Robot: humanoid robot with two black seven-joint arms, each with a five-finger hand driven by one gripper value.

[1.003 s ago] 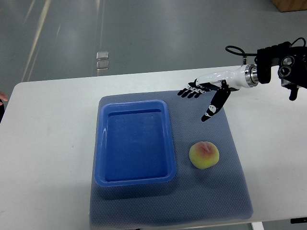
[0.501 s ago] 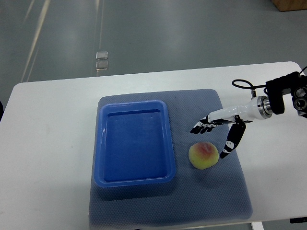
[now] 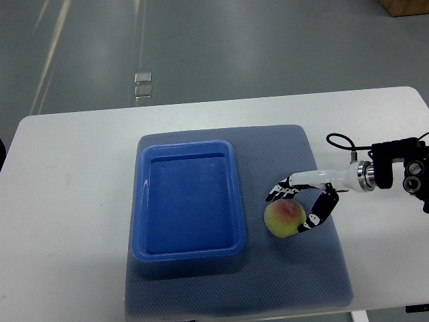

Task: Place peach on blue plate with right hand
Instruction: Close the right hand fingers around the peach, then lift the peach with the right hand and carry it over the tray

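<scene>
The right hand (image 3: 298,201), fingers curled, closes around the round, fuzzy peach (image 3: 284,219), beside the glossy rectangular blue plate (image 3: 188,199) on a textured mat (image 3: 295,282).

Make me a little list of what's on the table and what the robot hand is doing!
table: white
mat: grey-blue, under everything
blue plate: a blue tray with nothing in it, on the mat's left part
peach: on the mat, right of the tray
right hand: around the peach, fingers on the far side, thumb on the right; firm grip not certain
left hand: not visible
</scene>
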